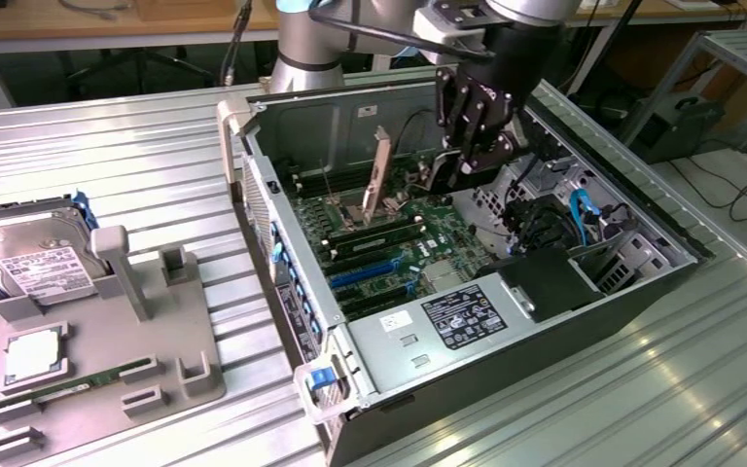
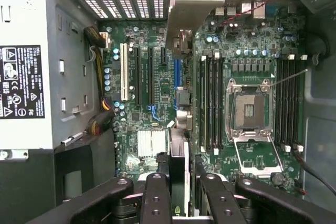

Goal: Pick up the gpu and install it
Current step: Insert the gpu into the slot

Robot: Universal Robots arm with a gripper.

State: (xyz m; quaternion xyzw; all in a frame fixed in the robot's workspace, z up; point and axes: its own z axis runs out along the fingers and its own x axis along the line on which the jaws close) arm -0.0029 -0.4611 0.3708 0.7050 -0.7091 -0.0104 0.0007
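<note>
- Two black fingers (image 2: 155, 198) of the claw (image 2: 177, 195) pinch the top edge of the gpu (image 2: 178, 166), which stands on edge between them; the claw is narrow, closed on the card.
- From outside, the claw (image 1: 467, 161) hangs inside the open computer case (image 1: 633, 282), at about 1 o'clock from the middle of the green motherboard (image 1: 432, 243).
- Only the gpu's long tan end bracket (image 1: 376, 170) is plain there, tilted slightly and standing above the board near the case's rear wall, at 9 o'clock from the claw.
- Seen from the wrist, the card runs straight ahead of the claw, over the strip of board between the expansion slots (image 2: 137, 74) and the memory slots (image 2: 210, 103); whether it touches a slot cannot be told.
- Beyond the memory slots lies the open processor socket (image 2: 249, 109).
- A grey power supply (image 1: 458, 316) with a black label sits at the case's near end, at 6 o'clock from the claw.
- Well apart, at 8 o'clock on the ribbed metal worktop (image 1: 114, 146), a grey holder tray (image 1: 153, 321) carries a hard drive (image 1: 36, 263) and a green memory stick (image 1: 75, 381).
</note>
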